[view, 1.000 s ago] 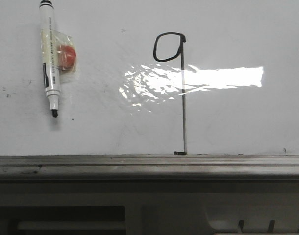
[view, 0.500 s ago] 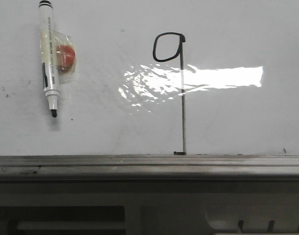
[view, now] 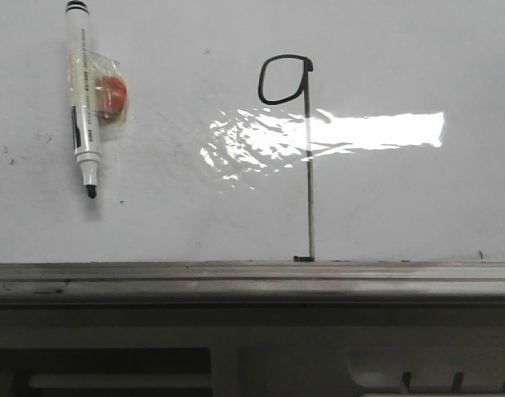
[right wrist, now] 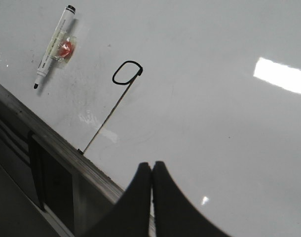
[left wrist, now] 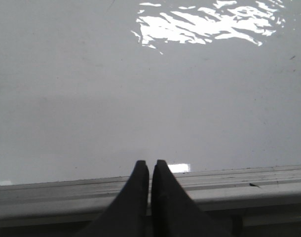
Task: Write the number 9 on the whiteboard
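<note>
Seen from the front: the number 9 drawn in thin black line on the whiteboard, small rounded loop at top, long straight stem dropping through a bright glare patch to a tiny foot just above the grey tray rail. Well to the left of it, a white marker pen, tip down, with a red blob taped to its side. No arm anywhere in this view.

Shown only from the wrists: the left gripper, dark fingers pressed together with nothing between them, poised over the rail and bare board, the 9 out of frame. Likewise the right gripper, fingers pressed together and empty, with the 9 and pen both visible beyond it at a slant.

Printing along the pen barrel too small to read. Lower structure beneath the rail dark, cut off and hard to identify.
</note>
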